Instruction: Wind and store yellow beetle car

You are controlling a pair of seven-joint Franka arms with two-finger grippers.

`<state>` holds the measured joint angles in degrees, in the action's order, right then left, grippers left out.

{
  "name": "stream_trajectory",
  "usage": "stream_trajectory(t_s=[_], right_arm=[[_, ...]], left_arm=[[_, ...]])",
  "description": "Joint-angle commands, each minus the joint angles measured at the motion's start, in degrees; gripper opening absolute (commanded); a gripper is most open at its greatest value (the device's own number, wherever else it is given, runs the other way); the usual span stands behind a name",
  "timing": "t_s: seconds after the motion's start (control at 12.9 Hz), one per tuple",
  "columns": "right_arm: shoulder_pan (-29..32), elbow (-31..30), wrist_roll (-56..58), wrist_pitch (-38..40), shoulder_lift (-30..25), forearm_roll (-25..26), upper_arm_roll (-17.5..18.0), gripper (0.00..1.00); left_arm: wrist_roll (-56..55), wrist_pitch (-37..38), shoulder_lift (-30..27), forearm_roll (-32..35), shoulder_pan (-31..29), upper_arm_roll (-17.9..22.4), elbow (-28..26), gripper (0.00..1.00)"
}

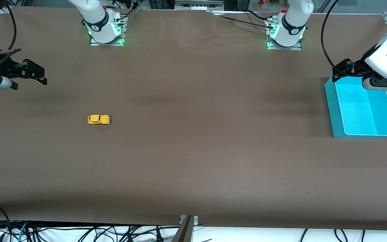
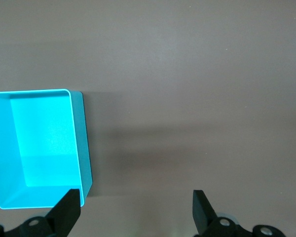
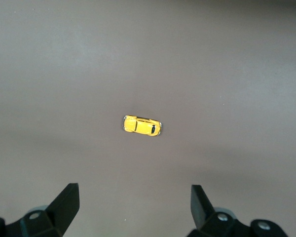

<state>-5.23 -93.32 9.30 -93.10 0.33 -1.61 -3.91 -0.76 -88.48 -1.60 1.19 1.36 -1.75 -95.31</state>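
On the brown table [image 1: 193, 151], toward the right arm's end, the yellow beetle car [image 1: 98, 119] is resting on its wheels, touched by nothing. Its wheels and windows are small but can be made out in the front view; in the right wrist view the car [image 3: 142, 126] is being shown from above, well apart from the fingertips. The right gripper [image 1: 34, 72] is being cut off by the frame edge in the front view, hanging over the bare table at the right arm's end; its jaws are being held wide apart with nothing between them. The left gripper [image 1: 343, 69] is being held over the edge of a turquoise bin [image 1: 364, 134] at the left arm's end, part of that bin being hidden by the wrist. Its fingers [image 2: 70, 210] are likewise spread wide and gripping nothing.
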Motion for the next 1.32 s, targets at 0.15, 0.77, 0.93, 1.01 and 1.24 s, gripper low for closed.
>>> stream_trajectory(t_s=[0.15, 0.77, 0.93, 1.01, 1.24], right_arm=[[0.92, 0.94, -0.95, 1.6, -0.33, 0.64, 0.92, 1.0], [0.92, 0.94, -0.6, 1.51, -0.42, 1.34, 1.01, 1.0], [0.92, 0.94, -0.34, 1.6, -0.51, 1.52, 1.01, 1.0], [0.92, 0.94, -0.25, 1.69, -0.51, 1.52, 1.01, 1.0], [0.92, 0.68, -0.34, 1.6, -0.51, 1.61, 1.18, 1.0]], left_arm=[[-0.38, 1.3, 0.64, -1.1, -0.39, -0.19, 1.62, 1.0], [-0.38, 1.38, 0.64, -1.1, -0.39, -0.19, 1.62, 1.0], [-0.38, 1.38, 0.64, -1.1, -0.39, -0.27, 1.62, 1.0], [-0.38, 1.38, 0.64, -1.1, -0.39, -0.19, 1.62, 1.0], [-0.38, 1.38, 0.64, -1.1, -0.39, -0.27, 1.62, 1.0]])
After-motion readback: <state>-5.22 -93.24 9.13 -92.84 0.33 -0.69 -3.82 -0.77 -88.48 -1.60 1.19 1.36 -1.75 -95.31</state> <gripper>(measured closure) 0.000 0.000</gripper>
